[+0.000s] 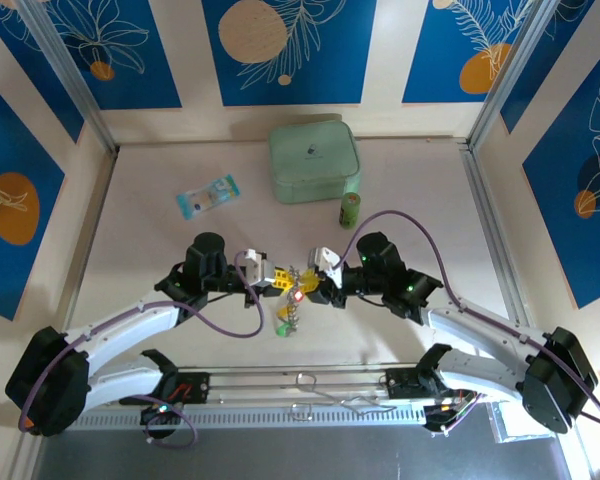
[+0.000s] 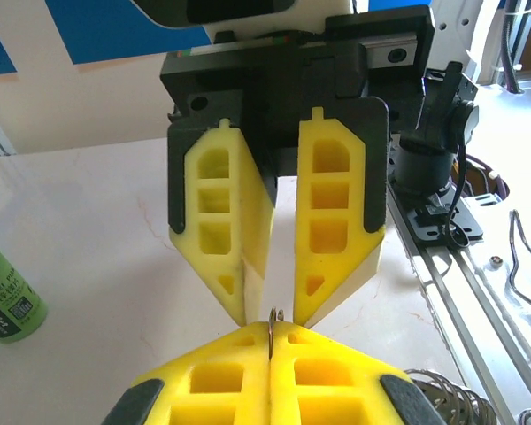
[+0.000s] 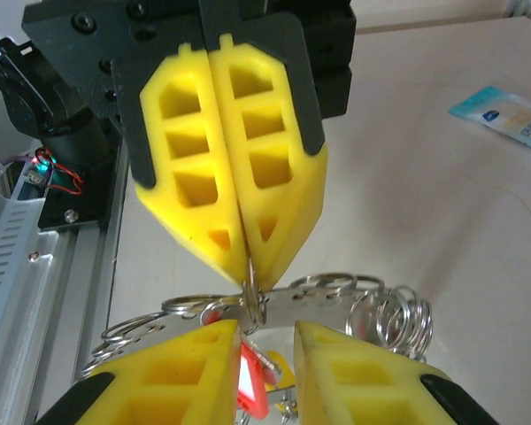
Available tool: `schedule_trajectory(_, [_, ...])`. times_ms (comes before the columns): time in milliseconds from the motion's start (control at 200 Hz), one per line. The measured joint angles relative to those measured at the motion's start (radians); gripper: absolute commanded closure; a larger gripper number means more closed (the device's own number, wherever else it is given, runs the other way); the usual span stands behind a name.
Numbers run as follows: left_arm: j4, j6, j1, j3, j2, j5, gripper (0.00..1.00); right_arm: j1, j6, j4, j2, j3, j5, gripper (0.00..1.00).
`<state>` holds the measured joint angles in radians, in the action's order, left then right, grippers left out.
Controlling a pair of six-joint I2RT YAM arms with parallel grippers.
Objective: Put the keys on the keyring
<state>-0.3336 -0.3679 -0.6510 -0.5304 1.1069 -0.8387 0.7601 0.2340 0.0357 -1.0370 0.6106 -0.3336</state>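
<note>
Grippers meeting tip to tip above the middle of the pale table (image 1: 140, 230), shown from overhead and from both wrists. Left gripper (image 3: 250, 276): its yellow fingers (image 3: 301, 199) are pressed flat together, and at their very tips they pinch a thin silvery wire loop of the keyring (image 3: 336, 297) — the loop stands on edge in the seam between the two pads. Right gripper (image 3: 265, 336): jaws parted by a clear gap, one finger on each side of the pinched loop, with nothing clamped between them; whether either fingertip touches the wire cannot be told. The keyring is a cluster of overlapping silvery rings spreading from the left gripper's pinch, just under and beside the right gripper's fingers. Keys (image 1: 291, 305): bunched on the rings and trailing toward the near edge below the two grippers in the overhead view; a red plastic head (image 3: 252, 382) shows in the gap between the right gripper's fingers, and a greenish piece (image 1: 283, 325) lies at the near end of the bunch — whether it rests on the table cannot be told. Surroundings: a mint-green square case (image 1: 313, 160) at the far side of the table, a green bottle (image 1: 350, 208) upright just beside its near right corner, and a blue-and-white packet (image 1: 207, 196) lying flat to the left of the case, all well apart from the grippers.
</note>
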Motion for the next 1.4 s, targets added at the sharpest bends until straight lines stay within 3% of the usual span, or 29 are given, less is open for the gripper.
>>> schedule_trajectory(225, [0.001, 0.000, 0.000, 0.000, 0.000, -0.002, 1.00, 0.013, -0.004, 0.031, -0.033, 0.010, -0.012, 0.82])
schedule_trajectory(365, [0.008, 0.001, 0.003, 0.000, 0.000, 0.005, 1.00, 0.014, -0.010, 0.039, -0.050, 0.011, -0.023, 1.00])
schedule_trajectory(405, [0.012, 0.001, 0.005, 0.000, 0.000, 0.009, 1.00, 0.014, -0.006, 0.040, -0.054, 0.013, -0.023, 1.00])
schedule_trajectory(480, [0.024, -0.001, 0.005, 0.000, 0.000, 0.021, 0.75, 0.014, 0.002, 0.025, -0.061, 0.022, -0.019, 1.00])
schedule_trajectory(600, [0.074, -0.034, 0.004, -0.010, -0.012, 0.062, 0.70, 0.022, 0.043, -0.052, -0.064, 0.050, -0.010, 1.00])
schedule_trajectory(940, [0.354, -0.192, 0.000, -0.133, -0.022, 0.101, 0.78, 0.039, 0.201, -0.317, -0.077, 0.223, 0.097, 1.00])
schedule_trajectory(1225, [0.386, -0.206, 0.000, -0.141, -0.015, 0.100, 0.85, 0.094, 0.279, -0.447, -0.146, 0.323, 0.169, 1.00])
schedule_trajectory(1400, [0.384, -0.193, 0.000, -0.141, -0.005, 0.093, 0.97, 0.098, 0.295, -0.462, -0.153, 0.338, 0.174, 1.00])
